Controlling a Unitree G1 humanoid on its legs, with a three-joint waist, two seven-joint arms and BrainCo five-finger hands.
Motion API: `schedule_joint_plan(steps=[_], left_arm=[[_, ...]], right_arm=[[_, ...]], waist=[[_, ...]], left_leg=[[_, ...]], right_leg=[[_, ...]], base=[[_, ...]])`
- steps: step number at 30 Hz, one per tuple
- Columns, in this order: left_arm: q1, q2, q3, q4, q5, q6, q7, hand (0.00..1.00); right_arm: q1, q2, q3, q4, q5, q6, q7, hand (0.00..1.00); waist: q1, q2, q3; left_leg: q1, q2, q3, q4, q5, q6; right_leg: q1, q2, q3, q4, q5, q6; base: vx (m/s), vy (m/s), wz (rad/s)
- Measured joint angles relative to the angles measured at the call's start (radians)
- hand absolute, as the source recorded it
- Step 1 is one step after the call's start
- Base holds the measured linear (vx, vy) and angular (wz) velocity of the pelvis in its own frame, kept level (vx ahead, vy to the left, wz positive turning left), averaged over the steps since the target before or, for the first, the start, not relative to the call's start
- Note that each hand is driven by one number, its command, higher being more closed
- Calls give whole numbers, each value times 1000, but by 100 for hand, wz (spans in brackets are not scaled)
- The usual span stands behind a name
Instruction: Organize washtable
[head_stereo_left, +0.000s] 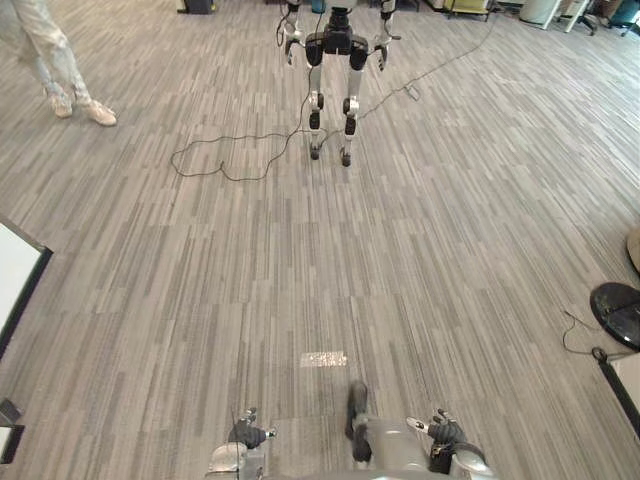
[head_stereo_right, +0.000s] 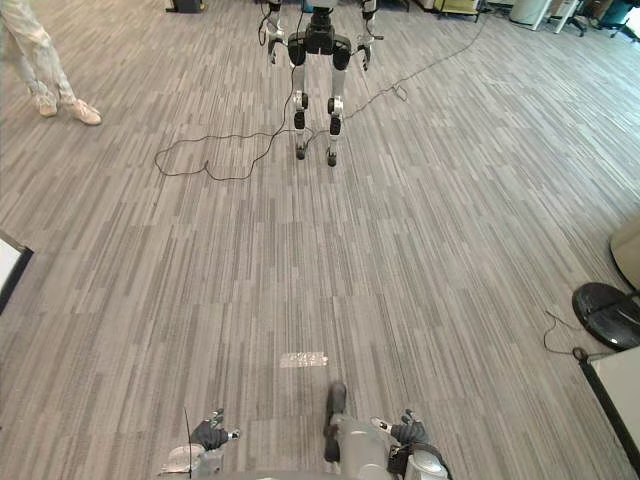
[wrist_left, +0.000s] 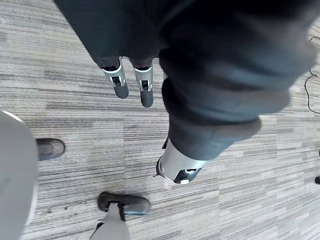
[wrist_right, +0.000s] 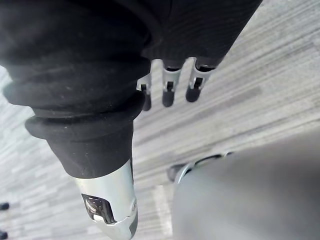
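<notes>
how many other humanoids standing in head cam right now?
1. The other humanoid stands far ahead at top centre, to the right of a person at top left. More may stand beyond the frame.

Floor (head_stereo_left: 420, 260): grey striped carpet. Pale rectangular patch (head_stereo_left: 323, 359) just ahead, between left hand (wrist_left: 120, 80) and right hand (wrist_right: 169, 90). Farther ahead, standing humanoid (head_stereo_left: 335, 60) beside looped black cable (head_stereo_left: 225, 158). Round black base (head_stereo_left: 617, 312) out beyond right hand.

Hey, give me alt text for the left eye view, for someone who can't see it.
A second humanoid robot stands at the far end of a grey striped carpet floor. A person's legs in light trousers and white shoes show at the far left, a round black base lies at the right edge, and a pale patch marks the near floor.
</notes>
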Motion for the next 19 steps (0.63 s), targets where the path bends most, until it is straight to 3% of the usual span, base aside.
schedule_joint_plan(steps=[1,3,4,5,6,9,11,14,15,16,17,19], left_arm=[[-2,-12,10,1,0,0,0,0],[-3,-32,25,1,1,-1,-1,0],[-1,-58,51,0,8,-2,-1,0],[-1,-67,65,-1,12,-2,-1,0],[0,-80,92,-12,12,-3,-1,0],[1,-85,97,-34,10,-6,1,0],[4,-84,97,-44,9,-7,2,0],[7,-78,65,-52,9,-10,3,0],[6,-73,48,-51,9,-10,2,0],[6,-71,39,-51,9,-10,3,0],[9,-71,29,-41,9,-10,3,0],[9,-45,20,-22,9,-9,3,0]], right_arm=[[5,-8,-22,-1,0,1,0,0],[2,-13,-34,0,-6,0,0,0],[2,-14,-49,-1,-6,0,3,0],[2,-21,-52,-1,-6,1,1,0],[1,-21,-43,-4,-6,4,0,0],[15,-30,-12,-2,-2,11,-2,0],[21,-24,-12,-1,9,10,-2,0],[20,-21,-12,-1,13,8,-2,0],[24,-22,-12,-1,17,8,-3,0],[29,-25,-13,0,17,8,-3,0],[42,-35,-12,2,17,10,-4,0],[50,-27,-12,2,16,10,-4,0]], waist=[[-7,22,-8],[7,52,-9],[10,84,-9],[10,95,-10],[18,112,-10],[36,119,-4],[39,103,-7],[39,100,-12],[37,99,-12],[38,101,-14],[37,106,-23],[37,83,-34]], left_leg=[[27,38,-31,5,-18,-21],[10,70,-52,74,-19,-28],[-42,93,-64,219,-30,-76],[-81,99,-70,305,-33,-110],[-165,124,-69,526,-21,-173],[-288,199,12,809,-29,-157],[-326,212,70,747,-47,-127],[-351,188,65,426,-41,-123],[-349,172,53,269,6,-137],[-339,166,52,225,84,-134],[-307,149,54,173,160,-105],[-261,115,65,104,174,-89]], right_leg=[[21,28,-10,21,25,-27],[35,49,-28,36,-10,-72],[69,71,-41,26,-30,-85],[86,79,-41,22,-43,-88],[127,98,-36,9,-68,-91],[274,126,-31,-38,-115,-102],[340,115,-20,-77,-124,-99],[400,80,4,-113,-131,-82],[407,63,9,-113,-141,-60],[412,56,10,-113,-147,-46],[424,49,22,-115,-159,-28],[432,13,32,-114,-169,-12]], base=[[498,-181,73],[465,-175,37],[491,-208,16],[555,-229,1],[347,-123,-12],[383,-89,-10],[361,-33,-7],[326,87,-15],[251,137,-11],[234,143,-7],[235,136,-7],[206,141,-4]])
